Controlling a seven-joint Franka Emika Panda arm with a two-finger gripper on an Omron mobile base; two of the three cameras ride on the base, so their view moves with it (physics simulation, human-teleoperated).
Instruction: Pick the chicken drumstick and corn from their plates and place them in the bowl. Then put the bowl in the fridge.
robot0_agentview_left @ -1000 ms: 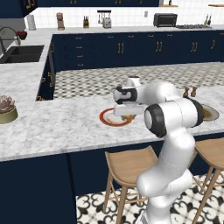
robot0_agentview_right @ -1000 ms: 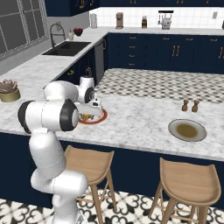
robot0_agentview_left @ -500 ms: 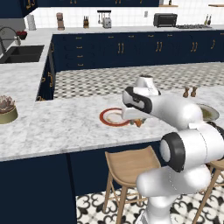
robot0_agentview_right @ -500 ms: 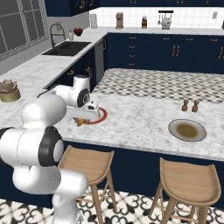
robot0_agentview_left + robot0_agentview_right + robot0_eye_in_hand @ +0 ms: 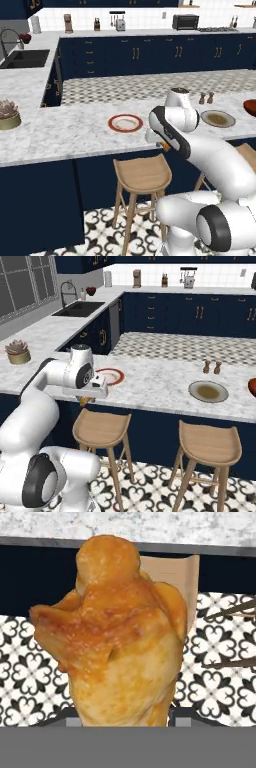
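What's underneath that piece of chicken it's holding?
The drumstick hangs past the counter edge: a wooden stool and patterned floor lie below. The drumstick covers whatever is directly beneath.

Two wooden stools (image 5: 102, 429) stand on the patterned tile floor (image 5: 150, 481) under the marble counter (image 5: 65, 132). A potted succulent (image 5: 8, 114) sits at the counter's left end. Two small shakers (image 5: 211, 366) stand side by side near its far edge. Beyond, a sink (image 5: 25, 57) with a faucet, navy cabinets (image 5: 135, 55), a toaster oven (image 5: 185, 21) and a knife block (image 5: 97, 23).
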